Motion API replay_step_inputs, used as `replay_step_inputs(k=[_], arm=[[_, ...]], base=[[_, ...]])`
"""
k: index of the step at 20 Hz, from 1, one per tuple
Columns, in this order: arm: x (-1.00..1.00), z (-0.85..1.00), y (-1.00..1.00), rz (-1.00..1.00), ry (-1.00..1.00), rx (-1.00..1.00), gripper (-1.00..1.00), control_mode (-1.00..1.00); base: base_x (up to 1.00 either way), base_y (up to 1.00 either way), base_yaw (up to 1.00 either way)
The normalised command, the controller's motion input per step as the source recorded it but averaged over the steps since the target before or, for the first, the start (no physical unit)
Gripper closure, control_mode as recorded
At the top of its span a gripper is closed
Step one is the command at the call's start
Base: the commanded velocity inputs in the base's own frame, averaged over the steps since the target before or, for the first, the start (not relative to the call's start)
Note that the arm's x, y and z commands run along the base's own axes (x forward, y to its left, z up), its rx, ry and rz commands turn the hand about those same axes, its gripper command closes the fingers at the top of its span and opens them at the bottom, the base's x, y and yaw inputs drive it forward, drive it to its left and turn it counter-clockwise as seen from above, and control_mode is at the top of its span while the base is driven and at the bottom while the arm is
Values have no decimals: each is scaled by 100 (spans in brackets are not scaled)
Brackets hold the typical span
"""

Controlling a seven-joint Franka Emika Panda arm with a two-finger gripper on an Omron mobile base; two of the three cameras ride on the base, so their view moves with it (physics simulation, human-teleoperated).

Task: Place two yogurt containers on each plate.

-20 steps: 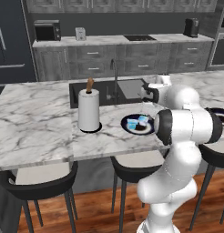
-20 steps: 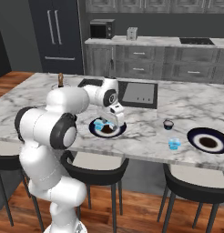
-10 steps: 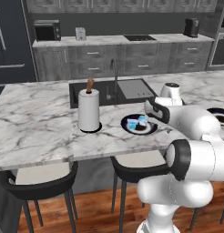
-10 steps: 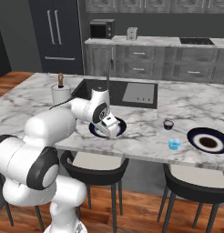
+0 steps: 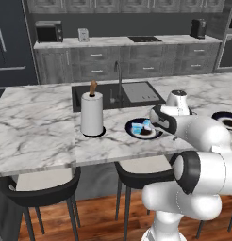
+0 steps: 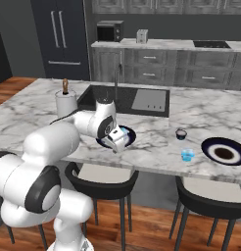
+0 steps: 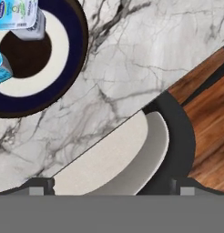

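One dark plate (image 5: 145,133) with a white ring lies on the marble island and carries two light-blue yogurt containers (image 5: 135,126), seen from above as cups (image 7: 20,16) on the plate (image 7: 63,54). My gripper (image 6: 117,145) hangs open and empty over the counter's near edge, just beside that plate (image 6: 128,135); it also shows as a dark hand (image 5: 158,121) at the plate's right side. A third yogurt container (image 6: 187,155) stands on the counter next to the second plate (image 6: 224,152), which is bare.
A small dark cup (image 6: 180,133) stands between the two plates. A paper-towel roll (image 5: 92,114) stands left of the near plate, with the sink (image 5: 119,92) behind it. Stools (image 7: 132,150) sit below the counter edge over the wooden floor.
The arm has swung its elbow round, and the hand has drawn back from over the plate toward the counter's near edge. The jaws have stayed open.
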Motion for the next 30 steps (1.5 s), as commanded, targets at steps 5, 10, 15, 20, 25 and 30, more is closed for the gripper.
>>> replay_step_inputs(k=[5, 10, 15, 20, 25, 30], arm=[[0, 0, 0, 0, 0, 0, -100, 100], [0, 0, 0, 0, 0, 0, -100, 100], [0, 0, 0, 0, 0, 0, -100, 100], [0, 0, 0, 0, 0, 0, -100, 100], [0, 0, 0, 0, 0, 0, -100, 100], [0, 0, 0, 0, 0, 0, -100, 100]], base=[[0, 0, 0], [0, 0, 0], [-25, -28, -17], [-11, -84, -15], [0, -100, -2], [12, -93, 0]])
